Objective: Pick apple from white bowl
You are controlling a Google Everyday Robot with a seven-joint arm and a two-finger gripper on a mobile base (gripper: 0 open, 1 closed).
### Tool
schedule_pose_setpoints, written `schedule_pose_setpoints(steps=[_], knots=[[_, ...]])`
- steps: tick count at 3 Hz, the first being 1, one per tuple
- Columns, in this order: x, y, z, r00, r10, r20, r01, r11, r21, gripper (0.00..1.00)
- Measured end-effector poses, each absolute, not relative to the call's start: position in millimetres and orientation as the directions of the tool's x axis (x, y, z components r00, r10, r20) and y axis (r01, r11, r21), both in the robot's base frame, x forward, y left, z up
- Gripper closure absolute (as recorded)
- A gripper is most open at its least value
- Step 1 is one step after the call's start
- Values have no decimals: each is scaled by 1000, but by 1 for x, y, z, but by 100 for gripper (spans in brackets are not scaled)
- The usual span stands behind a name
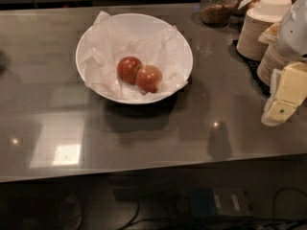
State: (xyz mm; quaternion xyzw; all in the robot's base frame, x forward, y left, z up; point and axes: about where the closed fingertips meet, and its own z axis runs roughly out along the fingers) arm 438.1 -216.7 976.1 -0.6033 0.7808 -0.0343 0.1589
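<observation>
The white bowl (pixel 178 42) stands on the grey counter at the back centre, lined with crumpled white paper. Two apples lie in it, touching. The apple (pixel 149 78), red with a paler orange-yellow blush, is the right one. A deeper red apple (pixel 129 69) is at its left. My gripper (pixel 286 97), pale yellow on a white arm, hangs above the counter at the right edge of the view. It is well to the right of the bowl, apart from it, with nothing seen in it.
Stacks of tan disposable bowls (pixel 261 30) stand at the back right on a dark mat, just behind my gripper. A glass jar (pixel 218 6) of grains stands at the back. The counter's front edge (pixel 144 174) runs across below, with cables beneath it.
</observation>
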Motion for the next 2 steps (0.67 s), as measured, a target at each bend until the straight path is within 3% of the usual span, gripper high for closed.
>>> schedule_pose_setpoints(steps=[2], knots=[[447, -210, 980, -208, -949, -238, -923, 271, -272, 0]])
